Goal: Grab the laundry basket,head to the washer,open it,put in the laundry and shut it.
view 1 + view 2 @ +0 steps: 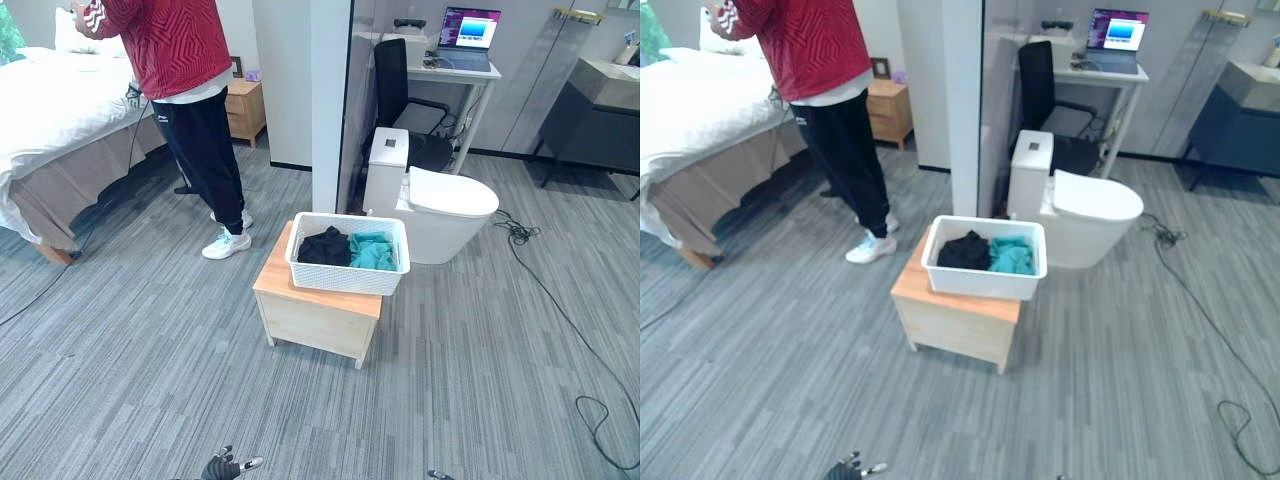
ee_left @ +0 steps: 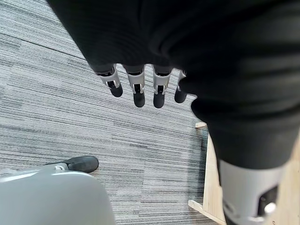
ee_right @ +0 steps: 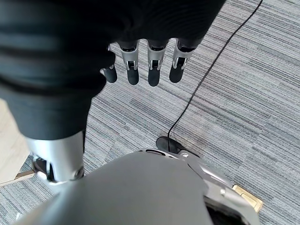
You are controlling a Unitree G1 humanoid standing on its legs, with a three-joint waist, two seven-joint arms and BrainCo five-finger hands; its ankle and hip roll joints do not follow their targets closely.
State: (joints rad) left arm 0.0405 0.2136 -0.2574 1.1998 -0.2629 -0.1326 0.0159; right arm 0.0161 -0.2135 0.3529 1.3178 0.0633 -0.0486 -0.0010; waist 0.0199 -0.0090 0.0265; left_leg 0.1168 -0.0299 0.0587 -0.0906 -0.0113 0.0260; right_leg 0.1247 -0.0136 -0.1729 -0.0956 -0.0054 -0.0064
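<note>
Laundry basket (image 1: pixel 347 272) on stool (image 1: pixel 318 315), well ahead of left hand (image 1: pixel 222 467)

Basket (image 1: pixel 348 275) w/ laundry (image 1: pixel 350 249) in it sits on low cabinet (image 1: pixel 318 310), centre floor — toilet (image 1: pixel 440 210) just behind-right, person (image 1: pixel 195 110) behind-left, bed (image 1: pixel 55 120) far left, desk (image 1: pixel 455 75) at back.
</note>
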